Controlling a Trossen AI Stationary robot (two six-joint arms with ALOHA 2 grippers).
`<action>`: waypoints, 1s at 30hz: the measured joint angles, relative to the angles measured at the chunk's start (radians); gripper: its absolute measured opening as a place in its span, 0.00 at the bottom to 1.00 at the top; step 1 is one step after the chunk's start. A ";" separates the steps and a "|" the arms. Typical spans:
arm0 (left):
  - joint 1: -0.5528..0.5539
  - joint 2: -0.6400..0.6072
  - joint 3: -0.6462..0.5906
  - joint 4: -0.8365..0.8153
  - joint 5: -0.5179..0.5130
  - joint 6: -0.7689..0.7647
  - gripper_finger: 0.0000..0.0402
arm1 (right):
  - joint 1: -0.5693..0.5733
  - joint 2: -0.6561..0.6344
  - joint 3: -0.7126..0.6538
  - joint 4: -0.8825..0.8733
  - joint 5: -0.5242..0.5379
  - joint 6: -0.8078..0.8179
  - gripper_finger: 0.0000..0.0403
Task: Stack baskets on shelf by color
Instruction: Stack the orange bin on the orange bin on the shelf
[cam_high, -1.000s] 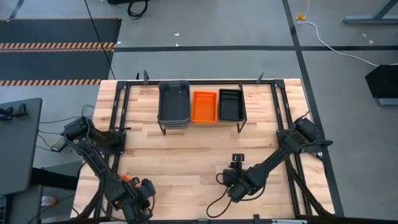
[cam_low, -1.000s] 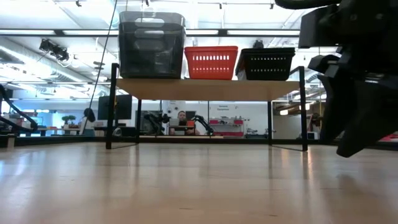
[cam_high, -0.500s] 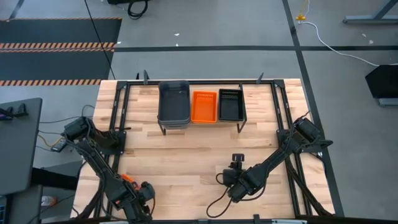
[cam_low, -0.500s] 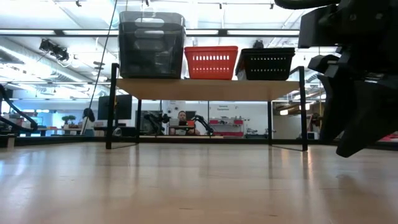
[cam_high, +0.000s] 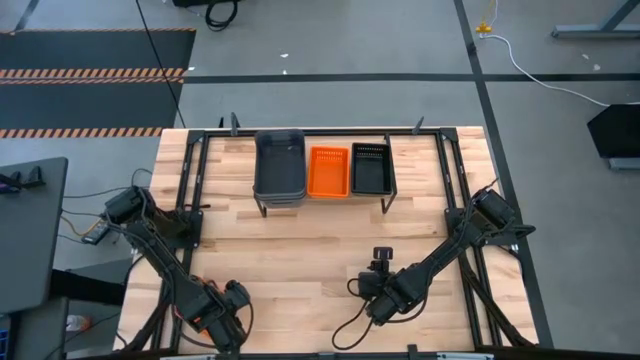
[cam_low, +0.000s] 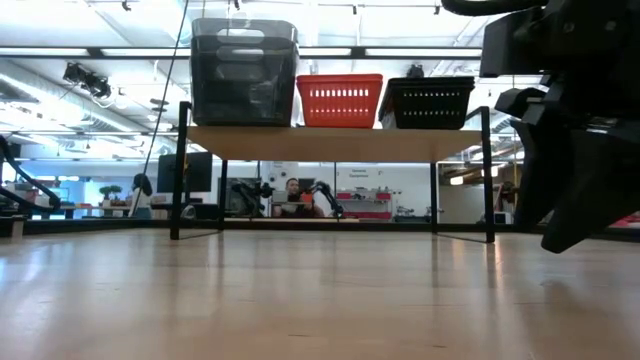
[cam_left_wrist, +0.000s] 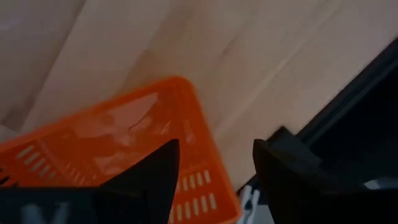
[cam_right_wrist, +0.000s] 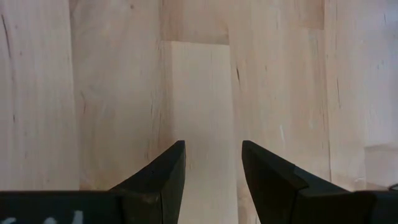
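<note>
Baskets on the light wooden shelf on thin black legs at the counter's 12 o'clock side form three piles: deep solid grey plastic baskets, an orange mesh basket and a black mesh basket. One more small orange mesh plastic basket lies at 7 o'clock by the counter's edge, under the left end effector. It looks light, thin-walled and a little springy (slick too), so a pinch over the rim of one wall should hold it best. The left end effector's fingers stand spread over that rim, not clamped. A second ago they sat narrower and lower toward the edge. The right end effector, near 5 o'clock, hangs partly parted and empty.
</note>
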 joint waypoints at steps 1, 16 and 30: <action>0.000 0.000 0.000 -0.010 0.004 -0.001 0.53 | 0.000 0.000 0.000 0.000 0.000 0.000 0.41; -0.016 0.168 -0.003 0.040 0.002 0.035 0.52 | 0.000 0.000 0.000 0.004 0.000 0.003 0.41; 0.162 0.181 0.029 -0.004 0.026 0.360 0.03 | 0.000 0.000 0.000 0.004 0.079 -0.010 0.41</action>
